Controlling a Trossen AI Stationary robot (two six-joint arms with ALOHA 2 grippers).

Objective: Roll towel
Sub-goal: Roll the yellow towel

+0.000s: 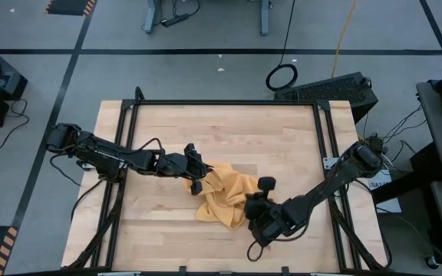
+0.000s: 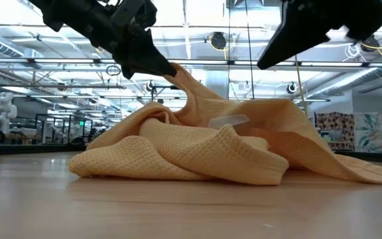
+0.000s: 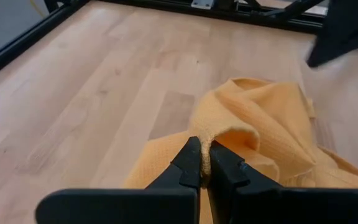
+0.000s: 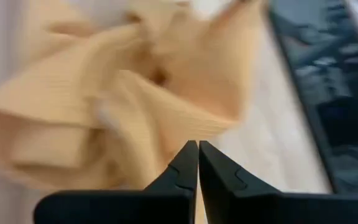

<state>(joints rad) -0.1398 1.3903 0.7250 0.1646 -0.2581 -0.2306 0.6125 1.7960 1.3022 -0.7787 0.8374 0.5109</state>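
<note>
The left claw point(image 3: 204, 163) is pinching a raised fold of the crumpled towel point(image 1: 225, 198); the right claw point(image 4: 197, 163) is hanging clenched, empty, just beside it.

The crumpled mustard-yellow cloth towel point(image 2: 197, 149) looks soft, matt, with a fine waffle weave. The pale wooden plank counter point(image 1: 267, 134) is smooth, faintly satin. Its black frame point(image 1: 229, 103) looks metal.

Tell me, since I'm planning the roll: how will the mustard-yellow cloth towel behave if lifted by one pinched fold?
The mustard-yellow cloth towel is probably floppy: it hangs in folds from the left gripper. Likely light, since a thin pinch raises it. Its woven surface probably grips rather than slips.
</note>
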